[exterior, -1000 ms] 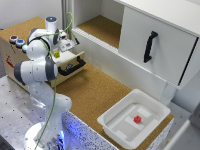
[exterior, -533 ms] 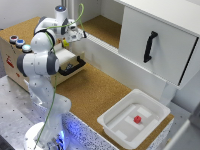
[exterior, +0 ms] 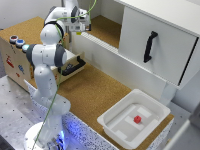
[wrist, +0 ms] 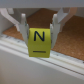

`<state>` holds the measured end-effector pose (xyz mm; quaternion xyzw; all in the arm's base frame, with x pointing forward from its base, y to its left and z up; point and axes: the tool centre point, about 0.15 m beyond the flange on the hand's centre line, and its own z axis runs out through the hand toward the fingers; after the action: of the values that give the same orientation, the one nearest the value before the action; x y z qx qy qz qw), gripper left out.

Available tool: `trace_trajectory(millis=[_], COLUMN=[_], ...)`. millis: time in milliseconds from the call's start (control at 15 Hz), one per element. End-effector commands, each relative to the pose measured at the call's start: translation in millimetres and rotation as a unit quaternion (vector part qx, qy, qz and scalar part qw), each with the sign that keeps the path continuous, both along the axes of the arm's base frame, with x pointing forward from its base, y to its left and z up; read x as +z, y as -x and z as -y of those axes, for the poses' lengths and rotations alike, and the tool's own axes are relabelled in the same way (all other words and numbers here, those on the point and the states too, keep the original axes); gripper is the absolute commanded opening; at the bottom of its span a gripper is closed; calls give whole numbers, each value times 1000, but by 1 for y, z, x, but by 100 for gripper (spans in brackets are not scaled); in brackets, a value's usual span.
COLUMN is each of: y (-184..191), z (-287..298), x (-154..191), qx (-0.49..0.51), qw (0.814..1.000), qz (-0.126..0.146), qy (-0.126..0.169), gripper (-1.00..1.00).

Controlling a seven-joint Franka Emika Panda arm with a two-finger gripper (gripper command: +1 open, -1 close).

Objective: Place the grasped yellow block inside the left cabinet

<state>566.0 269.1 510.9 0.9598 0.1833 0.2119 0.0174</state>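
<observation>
**Entry: yellow block in carriage, at threshold of the left cabinet**

Change since earlier frames: the arm has swung up and away from the wooden drawer box, where it stood a second ago, and now reaches over the cabinet's front wall. The red block in the white tray has not shifted.

Item 1. Gripper: two pale fingers closed against opposite sides of the yellow block. In the exterior view the gripper sits at the near edge of the open section; the block itself is just visible there as a small yellow patch.

Item 2. Yellow block: held clear of any surface, face marked "N" toward the wrist camera, held between the fingertips, level with the white sill in that view.

Item 3. Left cabinet: doorless, cork floor, white walls. The neighbouring section is fronted by a white door with a black handle.

Handling notes (judgement): the block appears not yet past the front wall. Carry it further inward before descending, so the lower edge does not catch the sill. Lower until the block is touching or just above the cork, then part the fingers; a release from height risks a bounce or tumble. Keep the wrist well apart from the side walls and withdraw upward, not sideways.
</observation>
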Motion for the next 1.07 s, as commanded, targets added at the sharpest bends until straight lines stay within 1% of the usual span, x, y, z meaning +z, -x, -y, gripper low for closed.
trace_trajectory(millis=[0,67,200,333,400,533,600,667,800,867,933,1000], y=[-65,-74,-90,-105,-113,-127,-131,-133,-139,-140,-136,-130], z=[7,9,18,25,29,34,33,29,23,23,19,18], x=[1,1,-2,-9,-14,-26,-28,-29,-31,-29,-26,-22], qx=[-118,-129,-146,-155,-161,-167,-159,-155,-149,-150,-149,-150], qw=[993,991,988,986,985,984,985,986,987,987,986,985], qz=[19,33,46,49,49,49,56,65,60,64,74,85], qy=[-8,-14,-24,-27,-33,-30,-32,-21,-11,0,10,11], gripper=[-100,-100,-100,-100,-100,-100,-100,-100,-100,100,100,100])
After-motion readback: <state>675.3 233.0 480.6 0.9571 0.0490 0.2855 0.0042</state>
